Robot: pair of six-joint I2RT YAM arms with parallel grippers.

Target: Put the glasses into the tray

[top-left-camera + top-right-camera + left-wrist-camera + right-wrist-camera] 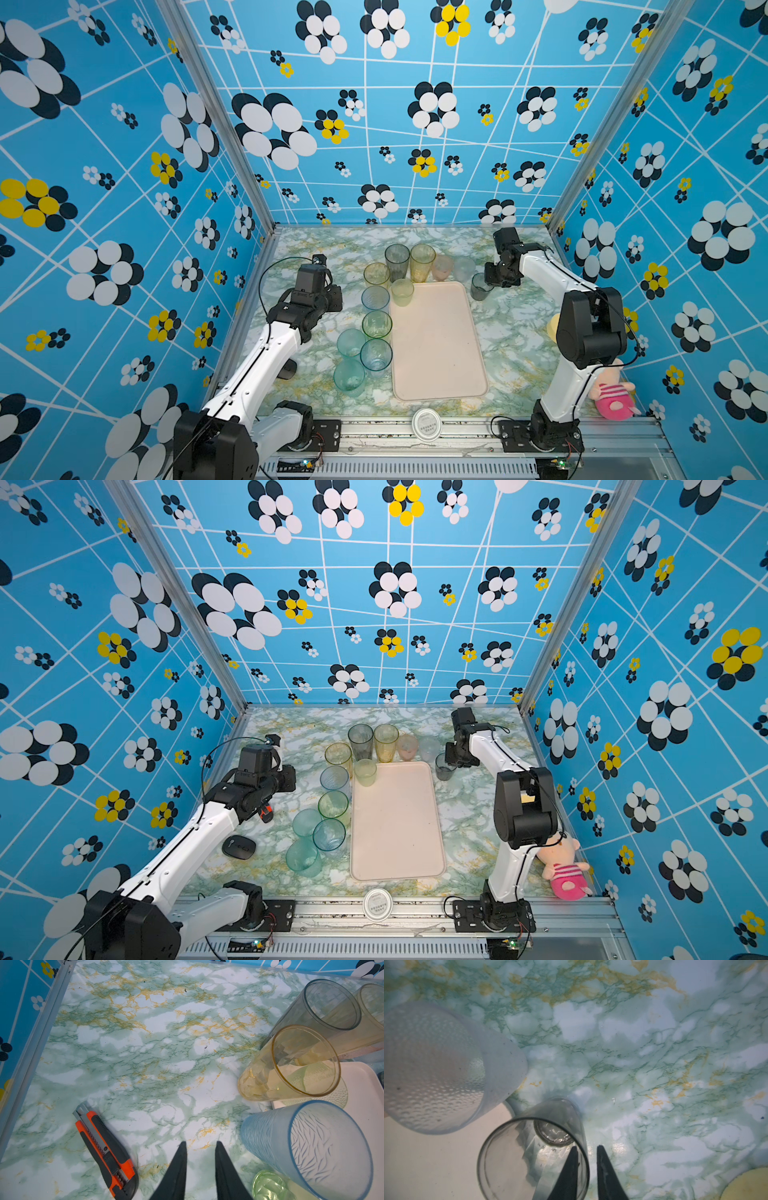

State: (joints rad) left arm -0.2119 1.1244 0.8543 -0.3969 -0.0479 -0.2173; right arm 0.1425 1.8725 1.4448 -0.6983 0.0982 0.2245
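The smoky grey glass (481, 286) stood on the table (515, 332) just right of the upper right corner of the tray (440, 353) in both top views, the right gripper (586, 1146) narrowly parted astride its wall. One pale green glass (402, 292) sat inside the tray's upper left corner. The left gripper (200, 1142), narrow, held nothing.

Tray (440, 353) lies mid-worktop (519, 324). Corner tumbler (402, 292) stands in its far-left corner. Back row of tumblers (422, 259) stands behind the tray, column of tumblers (376, 324) along its left, lone tumbler (481, 286) just right of its far-right corner. Utility knife (106, 1153) and computer mouse (239, 846) lie left of the column. Lid (427, 424) on front rail (469, 432), plush toy (613, 395) front-right.
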